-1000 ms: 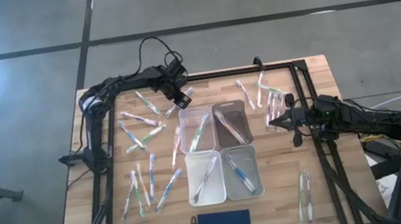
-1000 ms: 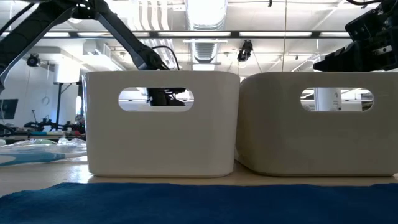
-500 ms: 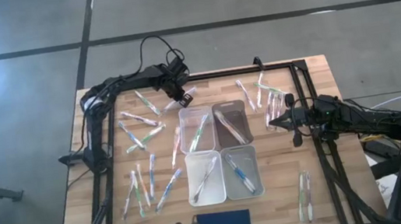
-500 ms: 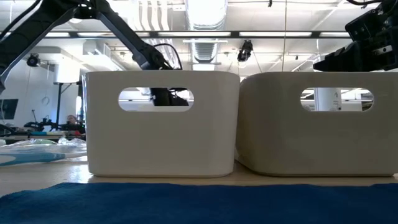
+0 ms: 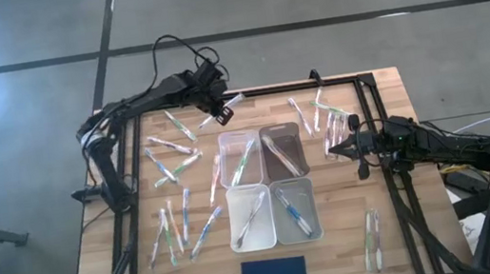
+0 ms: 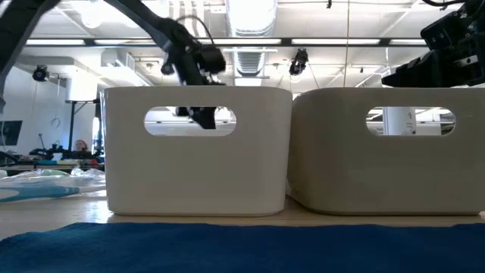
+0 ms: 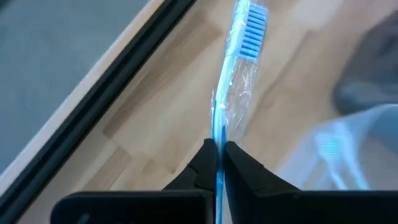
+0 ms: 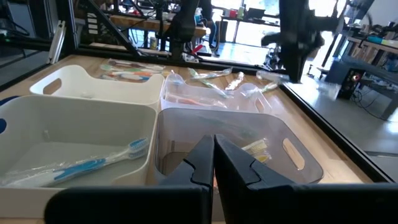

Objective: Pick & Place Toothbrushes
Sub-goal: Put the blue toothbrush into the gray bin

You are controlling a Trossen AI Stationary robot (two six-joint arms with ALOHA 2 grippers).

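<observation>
So my left gripper [image 7: 217, 163] is pinched tight on a blue toothbrush [image 7: 237, 81] in its clear wrapper, holding the middle of the handle with the bristle head sticking way out front. In the high view it sits lifted at about 11 o'clock on the table, just past the far-left bin [image 5: 240, 157] of the four clear bins. This thing looks super light, so weight's a non-issue, but that crinkly film looks slick and I'd guess the brush could swivel or slide between the fingers even though I've got it near the middle. Grabbing near the middle of the handle like this is probably steadier; the head end is bulky with wrap and not a great spot. It's stiff enough that it won't droop, though. The rest of the toothbrushes [image 5: 170, 167] are scattered loose on the wood, mostly around 9 o'clock and a few near 2 o'clock, plus one or so already in each bin. My right gripper [image 8: 213, 163] is shut on nothing, parked at 3 o'clock beside the bins.
</observation>
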